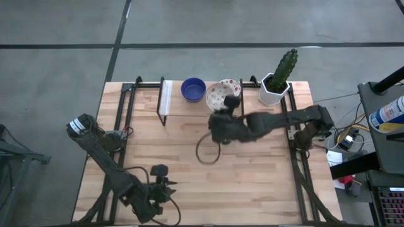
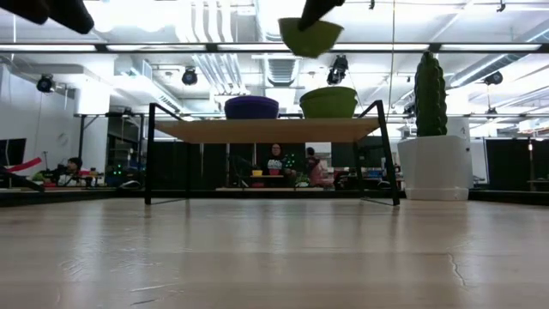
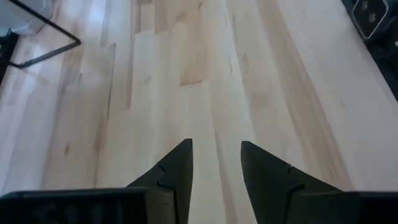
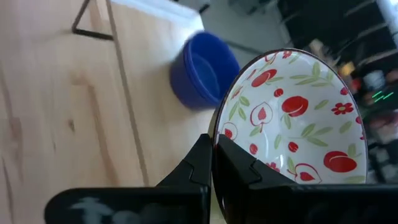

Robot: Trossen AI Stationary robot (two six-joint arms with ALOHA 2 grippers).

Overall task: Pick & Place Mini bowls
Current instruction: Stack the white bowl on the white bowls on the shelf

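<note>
The right end effector (image 4: pixel 213 163) is clenched on the rim of a floral mini bowl (image 4: pixel 292 118), one finger inside and one outside the wall. It holds this bowl in the air, above the small shelf (image 2: pixel 270 130) at the far side of the tabletop (image 1: pixel 252 183). In the low view the held bowl (image 2: pixel 310 36) hangs over a second bowl (image 2: pixel 328 102) that stands on the shelf. A blue mini bowl (image 1: pixel 193 89) stands on the same shelf, just beside them. A cactus in a white pot (image 1: pixel 276 88) is near the shelf, on the tabletop. The left end effector (image 3: pixel 216 168) waits near the front left corner of the tabletop, its fingers released and holding nothing.
</note>
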